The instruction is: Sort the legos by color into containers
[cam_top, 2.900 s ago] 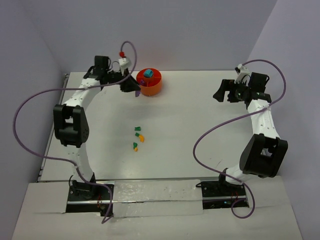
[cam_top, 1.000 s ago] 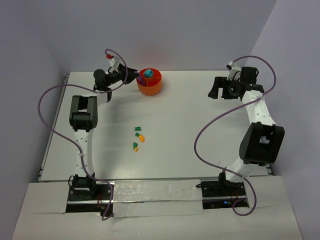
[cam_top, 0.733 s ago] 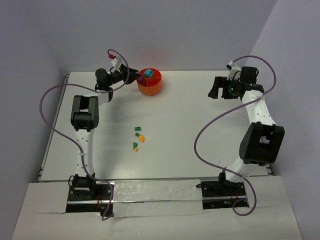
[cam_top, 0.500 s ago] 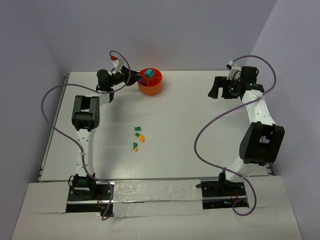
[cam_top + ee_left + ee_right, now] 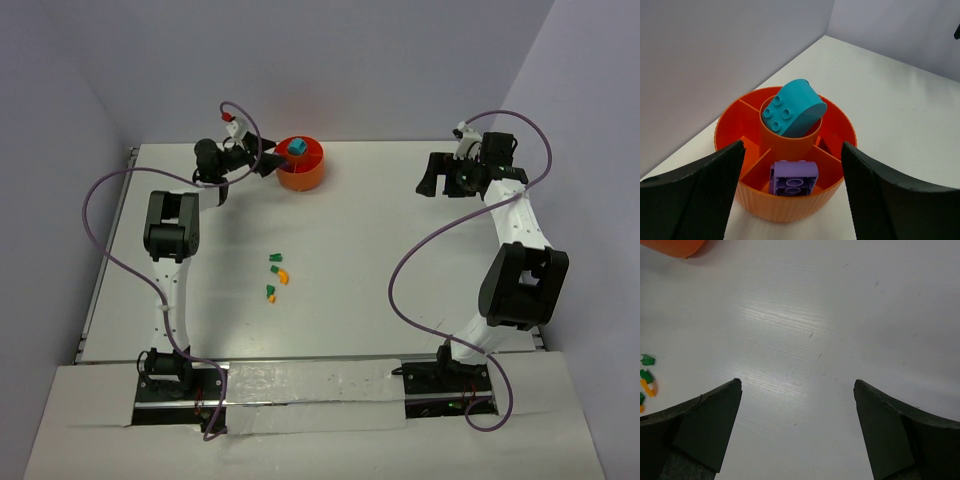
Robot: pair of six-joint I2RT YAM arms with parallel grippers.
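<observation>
The left end effector hangs released and empty, facing the round orange plastic tub. Two purple bricks lie in the tub's nearest compartment, and one teal brick sits tilted in its central ring. What look like three small green bricks and two orange-yellow ones lie in the middle of the desk, back toward the bases and nearer the left arm. The right end effector gapes empty.

The right wrist view cuts off the orange tub at its top edge and the loose legos at its left. From above, those legos are too small to show their shapes.
</observation>
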